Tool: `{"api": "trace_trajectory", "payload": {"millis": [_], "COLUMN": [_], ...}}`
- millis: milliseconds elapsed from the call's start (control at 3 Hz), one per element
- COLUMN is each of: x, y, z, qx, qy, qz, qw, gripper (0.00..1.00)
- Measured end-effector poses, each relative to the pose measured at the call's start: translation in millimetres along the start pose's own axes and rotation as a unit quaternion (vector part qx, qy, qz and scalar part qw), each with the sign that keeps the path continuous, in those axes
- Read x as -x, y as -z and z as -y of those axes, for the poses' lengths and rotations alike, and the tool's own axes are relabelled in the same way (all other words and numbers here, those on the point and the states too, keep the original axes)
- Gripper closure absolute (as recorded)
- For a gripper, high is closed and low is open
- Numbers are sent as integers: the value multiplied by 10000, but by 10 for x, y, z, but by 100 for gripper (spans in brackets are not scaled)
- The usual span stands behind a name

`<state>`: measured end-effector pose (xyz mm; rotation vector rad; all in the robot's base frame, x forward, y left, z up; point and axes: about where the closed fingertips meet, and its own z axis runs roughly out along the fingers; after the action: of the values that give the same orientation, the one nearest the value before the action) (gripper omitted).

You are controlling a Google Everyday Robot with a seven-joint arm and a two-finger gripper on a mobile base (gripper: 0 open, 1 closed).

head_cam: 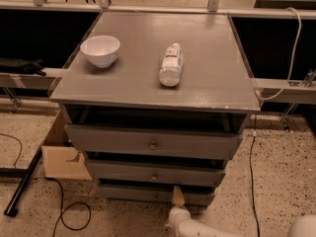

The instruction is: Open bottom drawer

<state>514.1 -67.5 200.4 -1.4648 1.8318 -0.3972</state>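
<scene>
The gripper (177,197) is at the front of the bottom drawer (128,192), just right of its knob (156,197). Little of it shows, but it is spread wide open. The white arm (197,227) reaches up from the lower edge and is mostly cut off.

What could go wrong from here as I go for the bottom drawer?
1. The gripper is low at the front of the bottom drawer, right of its small knob; it could miss or slip off the knob.
2. The middle drawer juts out just above, so lifting the gripper might snag it.
3. The bottle lies on its side on the cabinet top; a hard tug could set it rolling.
</scene>
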Motion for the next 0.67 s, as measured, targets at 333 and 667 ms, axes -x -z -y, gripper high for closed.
{"api": "trace_trajectory", "payload": {"millis": [333,667], "x": [-4,-173], "y": [-30,-289], "z": [30,228], "qx": [-132,-381], "qy": [67,87], "qz": [-105,-482], "qw": [9998,9981], "gripper": [0,0]}}
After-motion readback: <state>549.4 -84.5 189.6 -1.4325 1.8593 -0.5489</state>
